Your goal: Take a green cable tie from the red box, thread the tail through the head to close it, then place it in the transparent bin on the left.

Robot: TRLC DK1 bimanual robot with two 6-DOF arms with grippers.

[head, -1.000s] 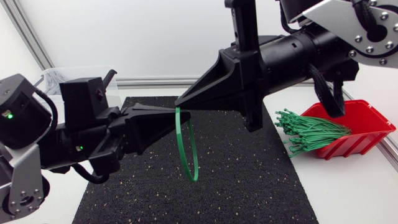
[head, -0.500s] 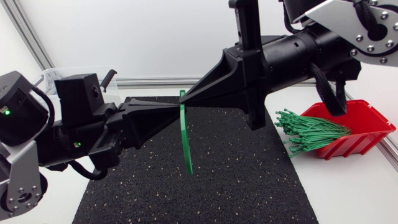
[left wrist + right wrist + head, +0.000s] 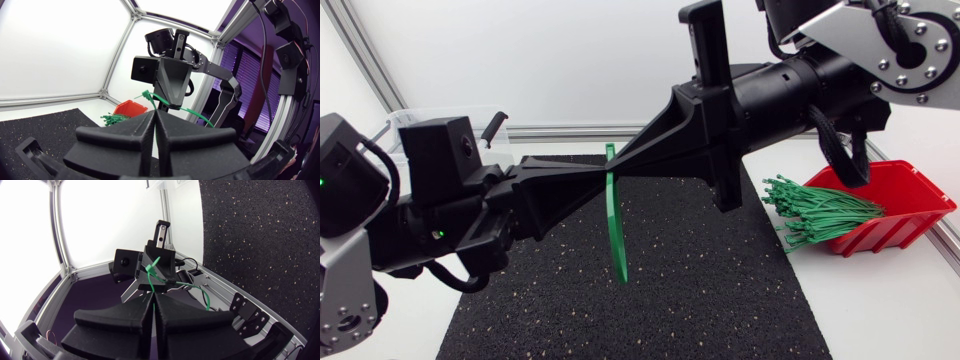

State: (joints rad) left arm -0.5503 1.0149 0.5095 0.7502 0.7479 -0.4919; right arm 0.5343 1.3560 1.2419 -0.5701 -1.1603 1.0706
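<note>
Over the last second the cable tie [image 3: 613,215] had turned. It first hung as an open teardrop loop facing the head camera, and now we saw it edge-on, a thin green blade dropping towards the mat [image 3: 720,290] without touching it. Our left arm had drawn back slightly towards its side of the view and our right arm had hardly moved, while both fingertips stayed at the top of the loop.

Our left gripper [image 3: 590,177] had its wedge fingers pressed together on the tie, and our right gripper [image 3: 628,160] was clamped on it too, tip to tip with the left, above the middle of the mat. In the left wrist view the tie left the closed fingers and curved away as a smooth, glossy plastic strap, its small square head [image 3: 145,94] just in front of the right gripper's tip. In the right wrist view the same strap arched out from between the closed fingers.

The fingers were matte black, broad at the base and tapering to narrow edges. The mat was black, coarse and grainy with pale flecks, lying on a smooth white table [image 3: 880,310]. The red box [image 3: 910,195] was hard plastic with a sloped open front, and a bundle of ties [image 3: 820,212] fanned out of it towards the mat's edge. The transparent bin [image 3: 430,112] stood behind our left arm, well apart from the tie
</note>
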